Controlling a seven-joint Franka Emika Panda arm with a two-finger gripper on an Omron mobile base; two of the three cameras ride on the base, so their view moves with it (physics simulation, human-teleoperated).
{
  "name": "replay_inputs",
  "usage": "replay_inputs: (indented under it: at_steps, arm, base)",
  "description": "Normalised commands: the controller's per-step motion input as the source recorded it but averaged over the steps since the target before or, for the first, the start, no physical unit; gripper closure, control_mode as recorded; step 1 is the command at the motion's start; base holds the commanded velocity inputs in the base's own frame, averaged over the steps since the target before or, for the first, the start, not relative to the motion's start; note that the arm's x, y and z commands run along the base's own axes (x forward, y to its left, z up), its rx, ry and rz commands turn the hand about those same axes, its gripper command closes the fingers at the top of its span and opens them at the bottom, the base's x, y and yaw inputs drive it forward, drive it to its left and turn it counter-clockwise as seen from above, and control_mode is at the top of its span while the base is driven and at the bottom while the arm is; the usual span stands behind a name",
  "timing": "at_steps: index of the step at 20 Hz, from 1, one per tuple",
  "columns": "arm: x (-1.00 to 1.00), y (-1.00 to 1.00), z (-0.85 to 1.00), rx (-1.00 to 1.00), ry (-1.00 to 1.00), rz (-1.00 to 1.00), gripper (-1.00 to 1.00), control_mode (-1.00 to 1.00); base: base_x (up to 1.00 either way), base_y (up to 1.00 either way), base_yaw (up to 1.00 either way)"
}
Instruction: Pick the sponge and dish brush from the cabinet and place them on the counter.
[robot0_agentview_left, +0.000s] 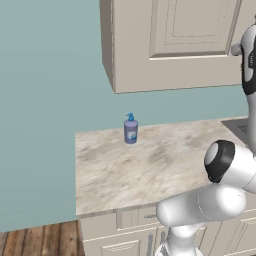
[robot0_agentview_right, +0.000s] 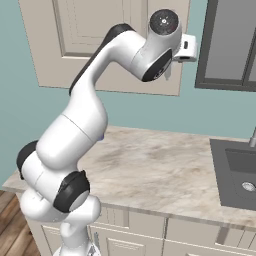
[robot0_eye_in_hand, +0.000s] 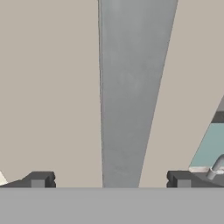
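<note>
Squarely at twelve o'clock of the wide-open, empty hand (robot0_eye_in_hand: 110, 181), the cabinet's (robot0_agentview_left: 175, 45) rigid, smooth handle (robot0_eye_in_hand: 131, 92) looks best gripped mid-bar.

Arm (robot0_agentview_right: 80, 130) rises from lower left of right base view, elbow bent, forearm reaching up and right to wrist at top centre. In left base view, forearm at lower right, hand at right edge. Gripper (robot0_eye_in_hand: 109, 180) at bottom of hand view: fingertips (robot0_eye_in_hand: 39, 179) wide apart, jaws spread, nothing between.
</note>
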Motion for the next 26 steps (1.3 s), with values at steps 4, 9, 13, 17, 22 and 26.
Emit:
replay_inputs:
  at_steps: [4, 9, 13, 17, 22, 26]
  arm:
    - [0.94, 0.00, -0.92, 0.00, -0.01, 0.00, -1.00, -1.00]
    - [0.86, 0.01, -0.97, 0.00, 0.00, 0.00, -1.00, -1.00]
    - [0.80, 0.03, -0.99, 0.03, 0.00, 0.00, -1.00, -1.00]
    - [0.37, 0.14, -0.58, 0.05, -0.03, 0.00, -1.00, -1.00]
    - [0.39, 0.13, -0.50, 0.08, -0.04, 0.00, 1.00, -1.00]
    - [0.45, 0.12, -0.57, 0.11, -0.05, 0.00, 1.00, -1.00]
  base:
    - [0.00, 0.00, 0.00]
    - [0.00, 0.00, 0.00]
    - [0.00, 0.00, 0.00]
    - [0.00, 0.00, 0.00]
    - [0.00, 0.00, 0.00]
    - [0.00, 0.00, 0.00]
